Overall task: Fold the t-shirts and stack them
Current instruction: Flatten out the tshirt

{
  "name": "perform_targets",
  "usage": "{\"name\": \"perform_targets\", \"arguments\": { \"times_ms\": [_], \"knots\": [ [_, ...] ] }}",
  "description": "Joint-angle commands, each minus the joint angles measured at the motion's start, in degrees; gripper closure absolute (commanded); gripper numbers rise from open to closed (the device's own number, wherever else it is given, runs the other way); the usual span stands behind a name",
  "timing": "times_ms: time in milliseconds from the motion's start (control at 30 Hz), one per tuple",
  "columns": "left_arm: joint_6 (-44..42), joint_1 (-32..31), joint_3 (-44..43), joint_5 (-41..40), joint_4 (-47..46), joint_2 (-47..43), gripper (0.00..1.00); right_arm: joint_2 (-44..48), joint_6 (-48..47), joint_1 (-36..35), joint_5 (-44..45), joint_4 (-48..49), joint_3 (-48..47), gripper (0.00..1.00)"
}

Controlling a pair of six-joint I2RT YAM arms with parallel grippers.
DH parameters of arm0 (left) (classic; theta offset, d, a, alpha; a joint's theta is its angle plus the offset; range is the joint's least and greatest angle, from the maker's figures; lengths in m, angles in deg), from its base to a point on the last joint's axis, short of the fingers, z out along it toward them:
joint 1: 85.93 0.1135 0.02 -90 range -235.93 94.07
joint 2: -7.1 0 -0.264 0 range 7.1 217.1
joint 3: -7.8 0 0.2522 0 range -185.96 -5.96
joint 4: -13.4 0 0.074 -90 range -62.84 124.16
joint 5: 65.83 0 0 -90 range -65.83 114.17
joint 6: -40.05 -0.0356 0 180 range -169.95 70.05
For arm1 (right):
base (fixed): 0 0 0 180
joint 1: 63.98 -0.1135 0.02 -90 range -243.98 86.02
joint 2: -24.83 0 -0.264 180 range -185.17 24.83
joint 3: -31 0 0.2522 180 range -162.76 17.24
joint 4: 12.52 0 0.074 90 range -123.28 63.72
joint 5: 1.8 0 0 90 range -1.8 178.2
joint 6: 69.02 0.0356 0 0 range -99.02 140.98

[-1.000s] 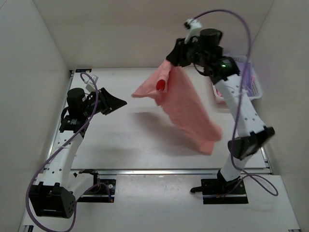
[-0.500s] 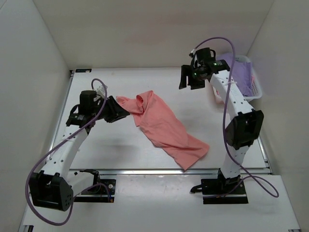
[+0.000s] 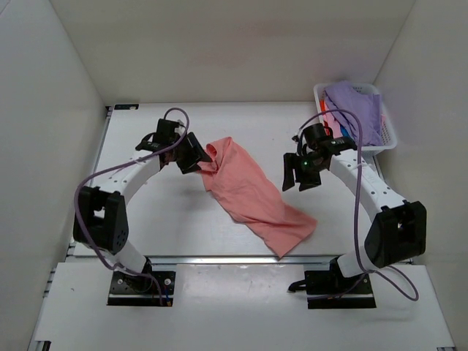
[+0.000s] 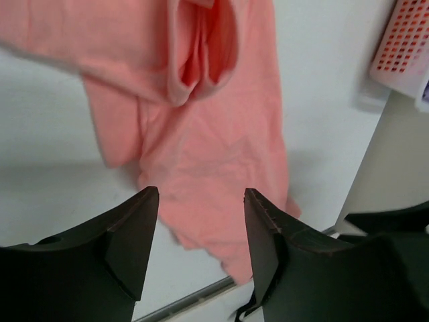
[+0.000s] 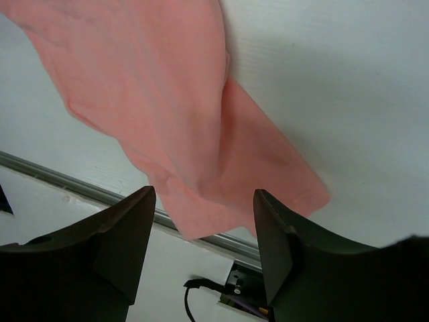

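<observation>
The left hand [image 3: 194, 156] is open. In the left wrist view its two dark fingers [image 4: 127, 245] stand well apart and nothing is between them. In the top view this hand is left of the centre, at the upper left end of the salmon-pink t-shirt [image 3: 248, 191]. I cannot tell if it touches the cloth.

The right hand [image 3: 296, 180] is open too. In the right wrist view its fingers [image 5: 124, 238] are spread and hold nothing, and the salmon-pink cloth [image 5: 167, 100] lies under them on the worktop [image 5: 335, 80]. In the top view this hand is right of the centre, near the right edge of the shirt and apart from it.

The salmon-pink t-shirt lies between the two hands on the white worktop [image 3: 161, 212]. It makes a long, wrinkled band from the upper left to the lower right of the top view. Its lower end is near the front edge of the worktop. It is not folded neatly. In the left wrist view the cloth [image 4: 208, 174] is bunched at the top of the frame, with a rolled opening there.

A white plastic basket [image 3: 387, 140] stands in the upper right of the top view, at the far right corner of the worktop. A lavender t-shirt [image 3: 356, 110] is heaped in it and hangs a little over the rim.
</observation>
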Motion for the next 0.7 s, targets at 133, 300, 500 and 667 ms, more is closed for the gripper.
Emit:
{"name": "perform_targets", "arguments": {
  "times_ms": [133,300,500,667],
  "knots": [
    [2.93,-3.65,-12.36,-6.14,-2.94,9.66,0.35,6.08,1.39,-0.08,-0.72,2.57,4.52,0.36],
    [0.56,-5.06,-20.20,-10.63,1.45,16.53,0.35,6.97,1.22,-1.22,-2.74,4.50,7.96,0.32],
    [-0.50,-5.94,-24.24,-13.10,4.00,22.42,0.34,3.11,-0.19,-5.43,-3.72,4.69,9.18,0.37],
    [-0.86,-6.03,-25.13,-11.96,3.74,25.14,0.68,-0.14,-1.51,-9.30,-1.08,3.46,8.84,0.35]
  ]
}}
